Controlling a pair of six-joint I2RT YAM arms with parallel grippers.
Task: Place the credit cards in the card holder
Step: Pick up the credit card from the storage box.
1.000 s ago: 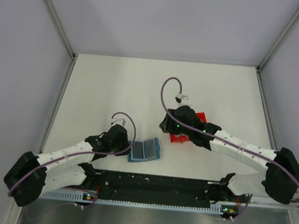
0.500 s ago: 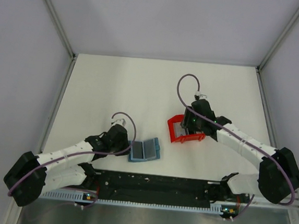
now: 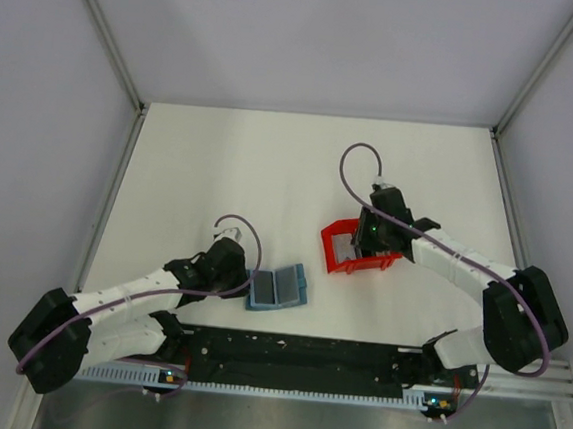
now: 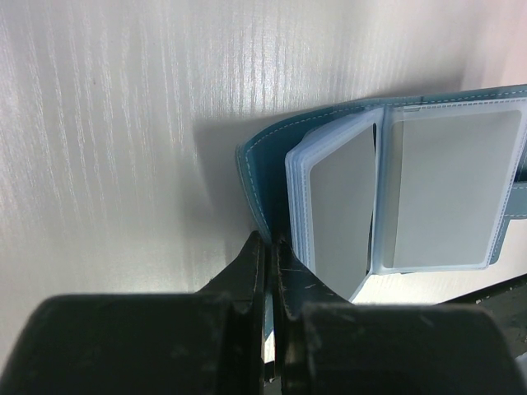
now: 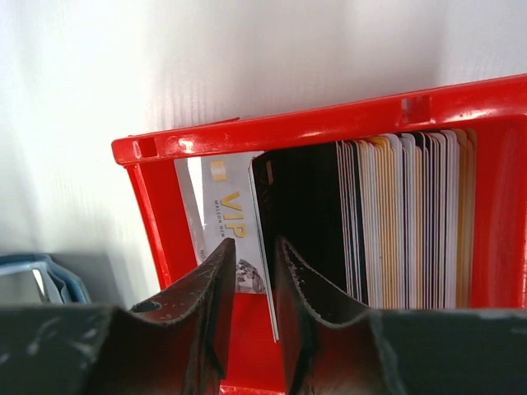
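A white, faintly ribbed surface (image 3: 220,169) forms the floor of a grey-walled enclosure (image 3: 322,37), with a black rail (image 3: 304,357) along its near edge. The white-and-black left arm (image 3: 129,296) reaches in low from the near left. The right arm (image 3: 452,269) bends in from the near right, with a purple cable (image 3: 357,155) looping above its wrist. Right of centre sits a red open-topped plastic tray (image 3: 335,261). It is close to the small teal-blue folding card holder (image 3: 277,287), which lies open nearer the rail. The holder's clear plastic sleeves (image 4: 428,247) face up with flat grey cards (image 4: 449,189) in them, and the left jaws are pressed together on the edge of its teal cover. Inside the tray, most of the credit cards (image 5: 403,214) stand on edge in a tight stack against the right wall. A black card (image 5: 296,206) stands at the stack's left end, and a white card (image 5: 222,214) printed VIP leans between it and the tray's left wall. The right jaws hang over that crowded gap, narrowly parted. The black card's thin edge lies between them with space on either side, so they grip nothing.
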